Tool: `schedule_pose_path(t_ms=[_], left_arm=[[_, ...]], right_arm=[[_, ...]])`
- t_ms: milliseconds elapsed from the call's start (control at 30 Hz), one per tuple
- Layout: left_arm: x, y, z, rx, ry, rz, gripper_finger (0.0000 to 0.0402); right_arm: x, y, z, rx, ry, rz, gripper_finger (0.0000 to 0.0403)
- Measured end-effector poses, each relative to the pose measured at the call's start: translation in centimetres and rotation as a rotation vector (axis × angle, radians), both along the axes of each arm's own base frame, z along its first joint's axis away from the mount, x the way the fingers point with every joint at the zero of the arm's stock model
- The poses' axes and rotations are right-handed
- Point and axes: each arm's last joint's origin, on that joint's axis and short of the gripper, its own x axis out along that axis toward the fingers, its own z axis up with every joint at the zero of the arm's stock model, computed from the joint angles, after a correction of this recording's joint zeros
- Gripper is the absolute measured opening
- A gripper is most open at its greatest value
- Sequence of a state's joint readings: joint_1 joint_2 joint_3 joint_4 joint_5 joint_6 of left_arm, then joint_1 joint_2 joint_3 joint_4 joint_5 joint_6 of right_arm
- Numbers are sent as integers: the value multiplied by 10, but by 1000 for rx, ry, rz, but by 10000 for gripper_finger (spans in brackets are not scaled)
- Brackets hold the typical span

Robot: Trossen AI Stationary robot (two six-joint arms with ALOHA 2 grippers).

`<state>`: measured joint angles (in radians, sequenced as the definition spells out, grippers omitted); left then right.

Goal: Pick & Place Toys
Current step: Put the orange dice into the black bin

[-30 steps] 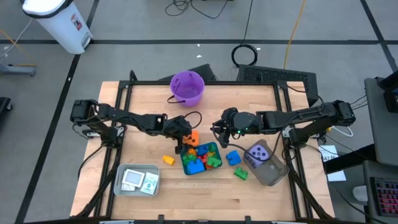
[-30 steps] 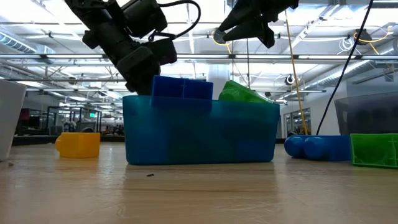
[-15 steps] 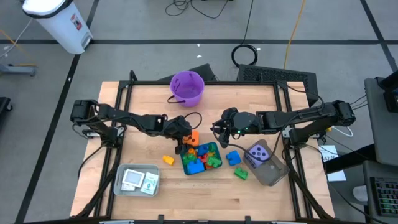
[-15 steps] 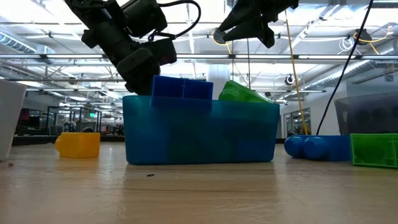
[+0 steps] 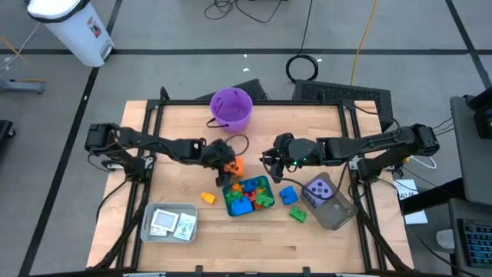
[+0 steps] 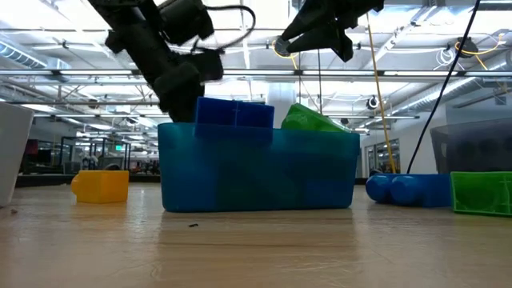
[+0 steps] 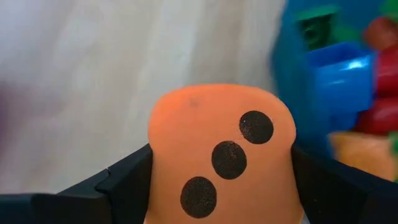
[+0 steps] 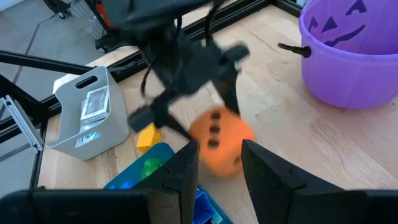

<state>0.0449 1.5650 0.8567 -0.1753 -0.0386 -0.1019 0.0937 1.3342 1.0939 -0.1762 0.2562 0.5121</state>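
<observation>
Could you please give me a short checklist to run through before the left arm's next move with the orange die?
1. Left claw around the orange die: ok, a finger on each side.
2. Die lifted off the table: cannot tell.
3. Right claw apart from the die: ok, hovering nearby.
4. Purple bucket upright: ok.
5. Room in the blue tray: not ok, full of bricks.
</observation>
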Motion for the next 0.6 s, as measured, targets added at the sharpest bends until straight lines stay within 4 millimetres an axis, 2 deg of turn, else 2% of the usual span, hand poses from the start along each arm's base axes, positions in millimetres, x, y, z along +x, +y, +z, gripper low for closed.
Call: schedule_pose_path(t_ms=[333, 600], left_arm=[[-20, 28, 76, 90, -174, 108, 325], [-40, 38, 156, 135, -451, 143, 325]], right_arm=[[4, 0, 8, 9, -100, 0, 114], [9, 0, 29, 32, -318, -4, 114]])
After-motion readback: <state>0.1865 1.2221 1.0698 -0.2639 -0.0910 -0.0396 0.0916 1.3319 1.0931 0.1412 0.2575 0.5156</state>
